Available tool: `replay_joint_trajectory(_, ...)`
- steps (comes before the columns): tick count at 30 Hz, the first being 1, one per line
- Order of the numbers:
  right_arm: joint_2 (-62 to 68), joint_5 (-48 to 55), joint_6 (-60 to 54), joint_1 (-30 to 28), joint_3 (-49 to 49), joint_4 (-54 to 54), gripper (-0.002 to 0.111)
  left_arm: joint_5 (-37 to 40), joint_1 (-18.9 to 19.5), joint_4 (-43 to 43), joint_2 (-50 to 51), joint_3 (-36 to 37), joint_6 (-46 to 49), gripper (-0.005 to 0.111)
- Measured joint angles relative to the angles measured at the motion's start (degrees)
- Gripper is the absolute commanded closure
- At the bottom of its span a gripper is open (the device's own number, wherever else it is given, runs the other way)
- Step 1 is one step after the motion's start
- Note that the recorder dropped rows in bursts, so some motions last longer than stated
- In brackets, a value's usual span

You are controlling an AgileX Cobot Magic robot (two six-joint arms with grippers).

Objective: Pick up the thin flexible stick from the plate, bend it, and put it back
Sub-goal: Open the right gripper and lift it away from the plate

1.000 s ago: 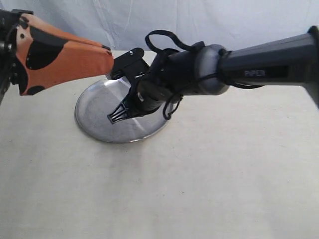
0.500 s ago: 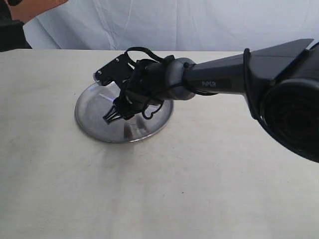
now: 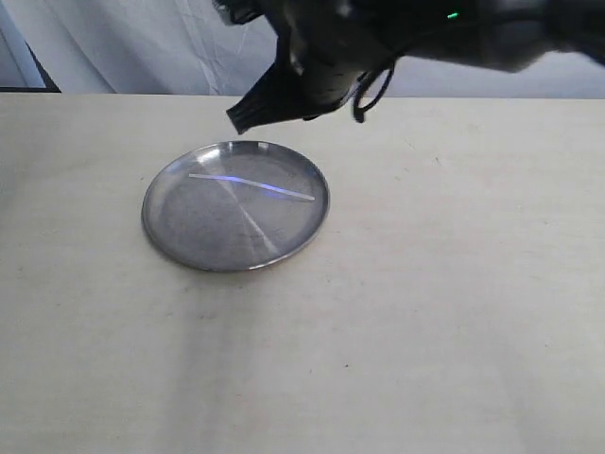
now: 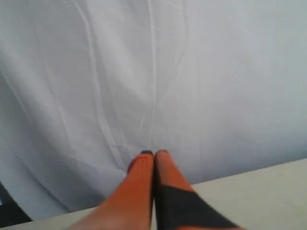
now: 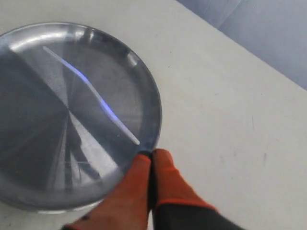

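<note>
The thin flexible stick (image 3: 250, 184) lies loose across the plate (image 3: 213, 241), glinting bluish, with a slight kink near its middle. The right wrist view shows the stick (image 5: 93, 91) on the plate (image 5: 38, 120) too. My right gripper (image 5: 152, 154) is shut with nothing in it, hanging above the plate's rim just past one end of the stick. In the exterior view the right gripper (image 3: 238, 117) is raised behind the plate, blurred. My left gripper (image 4: 154, 153) is shut and empty, facing the white backdrop; it is out of the exterior view.
The plate sits on a beige table (image 3: 425, 312). A white fabric backdrop (image 3: 142, 47) hangs along the table's far edge. The right arm (image 3: 454, 33) crosses the top of the exterior view.
The right arm has risen off the plate and pulled back toward the far edge. The left arm has left the exterior view. The stick now lies uncovered on the plate.
</note>
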Motion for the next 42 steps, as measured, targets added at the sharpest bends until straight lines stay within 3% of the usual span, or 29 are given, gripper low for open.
replay_joint_trajectory(7,-17.9,3.6,-0.2,3.0,10.5,1.7,0.108,4.6,0.0,-0.1,0.0,0.0,0.0,0.107)
replay_joint_trajectory(11,-25.2,11.4,-0.1,3.7,12.3,6.4,0.108,4.6,0.0,-0.1,0.0,0.0,0.0,0.107)
replay_joint_trajectory(16,-29.9,18.2,-0.1,3.7,12.6,9.9,0.108,4.3,0.0,-0.1,0.0,0.0,0.0,0.107)
replay_joint_trajectory(25,-31.6,17.8,-0.1,3.7,12.7,10.3,0.108,3.8,0.0,-0.1,0.0,0.0,0.1,0.107)
replay_joint_trajectory(29,-34.0,11.6,0.0,3.7,15.6,7.6,0.108,3.8,0.0,-0.1,0.0,0.0,0.1,0.107)
replay_joint_trajectory(34,-41.9,-4.5,3.2,1.5,26.9,5.3,0.108,3.8,0.0,-0.1,0.0,0.0,0.1,0.107)
replay_joint_trajectory(42,-60.2,-26.0,11.3,-15.7,52.9,11.4,0.108,3.8,0.0,-0.1,0.0,0.0,0.1,0.107)
